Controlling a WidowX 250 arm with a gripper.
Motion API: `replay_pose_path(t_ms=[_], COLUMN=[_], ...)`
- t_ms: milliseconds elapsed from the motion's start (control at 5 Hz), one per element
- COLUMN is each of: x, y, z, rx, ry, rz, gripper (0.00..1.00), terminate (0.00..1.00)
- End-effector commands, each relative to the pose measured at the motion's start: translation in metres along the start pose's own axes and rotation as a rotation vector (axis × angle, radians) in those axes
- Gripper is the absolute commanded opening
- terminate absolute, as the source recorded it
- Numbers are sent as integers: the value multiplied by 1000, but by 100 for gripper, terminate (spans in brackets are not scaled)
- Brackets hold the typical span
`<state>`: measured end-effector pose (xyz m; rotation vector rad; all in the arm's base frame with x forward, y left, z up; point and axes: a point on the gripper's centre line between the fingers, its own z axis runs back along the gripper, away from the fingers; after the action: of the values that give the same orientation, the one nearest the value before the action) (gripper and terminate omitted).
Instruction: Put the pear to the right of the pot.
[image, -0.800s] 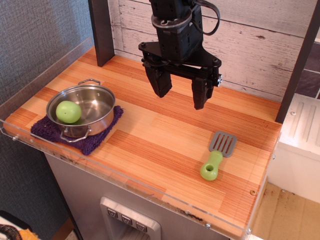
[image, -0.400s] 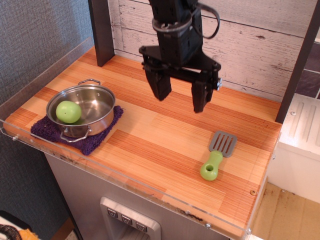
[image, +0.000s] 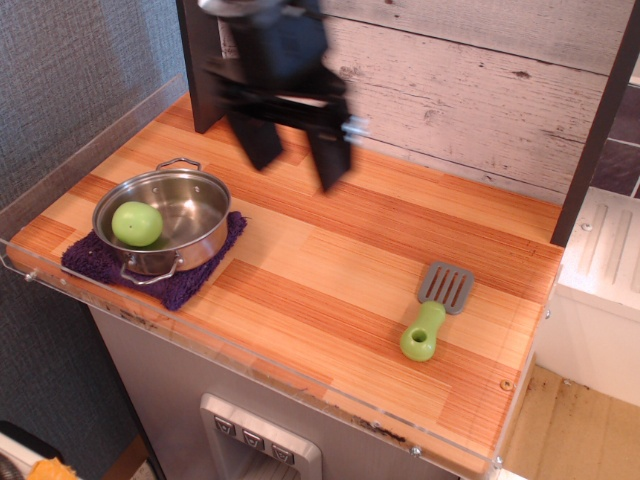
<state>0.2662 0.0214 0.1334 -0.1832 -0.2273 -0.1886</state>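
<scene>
Steel pot, below-left of your pincer, holds the pear. Pincer released, empty: approach step. Next, descend left onto the pear.

tool motion-blurred, arm cropped at top

A grey spatula with a green handle lies on the wooden counter, well apart from a purple cloth.

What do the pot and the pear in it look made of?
Pot: polished metal, likely stainless steel; its wall mirrors its surroundings and the loop handles are thin wire. Pear: probably plastic; uniform light green, smooth, with a soft sheen.
</scene>
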Motion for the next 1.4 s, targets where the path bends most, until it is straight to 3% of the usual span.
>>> replay_pose_path(t_ms=[0, 200, 400, 600, 1000, 1200], x=[-20, -28, -41, -58, -80, -76], y=[39, 57, 72, 95, 123, 134], z=[29, 21, 14, -2, -12, -9], rx=[67, 126, 202, 251, 318, 315], ry=[10, 102, 135, 141, -11, -57], rz=[-31, -20, 45, 188, 484, 524], gripper=[100, 100, 100, 100, 100, 100], terminate=[0, 0, 0, 0, 0, 0])
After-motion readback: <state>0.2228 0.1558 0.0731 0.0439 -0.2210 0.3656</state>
